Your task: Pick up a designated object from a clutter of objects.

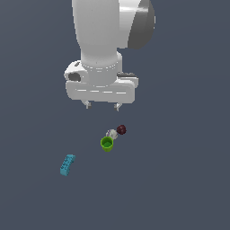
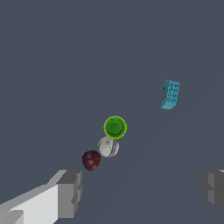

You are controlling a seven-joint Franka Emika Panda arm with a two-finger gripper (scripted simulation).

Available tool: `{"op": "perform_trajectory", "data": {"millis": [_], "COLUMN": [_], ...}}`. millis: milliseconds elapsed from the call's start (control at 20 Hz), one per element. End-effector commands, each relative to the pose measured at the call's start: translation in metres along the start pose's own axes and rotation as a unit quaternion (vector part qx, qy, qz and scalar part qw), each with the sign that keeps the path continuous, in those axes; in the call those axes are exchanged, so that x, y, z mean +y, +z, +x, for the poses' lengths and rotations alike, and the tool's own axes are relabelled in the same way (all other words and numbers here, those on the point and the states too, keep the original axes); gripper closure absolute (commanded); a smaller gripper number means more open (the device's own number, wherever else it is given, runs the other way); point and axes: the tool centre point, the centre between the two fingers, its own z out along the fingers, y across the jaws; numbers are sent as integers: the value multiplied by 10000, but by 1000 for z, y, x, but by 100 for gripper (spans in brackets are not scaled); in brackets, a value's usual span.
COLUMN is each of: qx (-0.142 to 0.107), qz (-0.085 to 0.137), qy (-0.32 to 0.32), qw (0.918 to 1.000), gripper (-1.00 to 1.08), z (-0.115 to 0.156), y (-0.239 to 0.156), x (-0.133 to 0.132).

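In the exterior view I see my gripper [image 1: 102,106] hanging high with its fingers spread apart and empty, above the lime-green cup [image 1: 107,144], whitish-grey ball [image 1: 111,134] and dark maroon ball [image 1: 121,130], which sit bunched together. The small teal-blue studded rectangular brick [image 1: 67,165] lies apart, toward that view's left. In the wrist view the brick [image 2: 169,94] sits off-centre and skewed; descending without re-centring and rotating, I judge I'd hit the cup [image 2: 115,127] or miss.
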Motion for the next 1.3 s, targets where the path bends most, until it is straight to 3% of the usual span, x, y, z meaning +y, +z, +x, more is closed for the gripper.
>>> {"op": "perform_trajectory", "data": {"millis": [0,700,1250], "qx": [-20,-138,-216], "qz": [16,104,130], "qy": [55,467,756], "qw": [10000,9988,9968], "gripper": [-92,-92,-92], "z": [11,78,104], "y": [11,108,199], "x": [8,79,140]}}
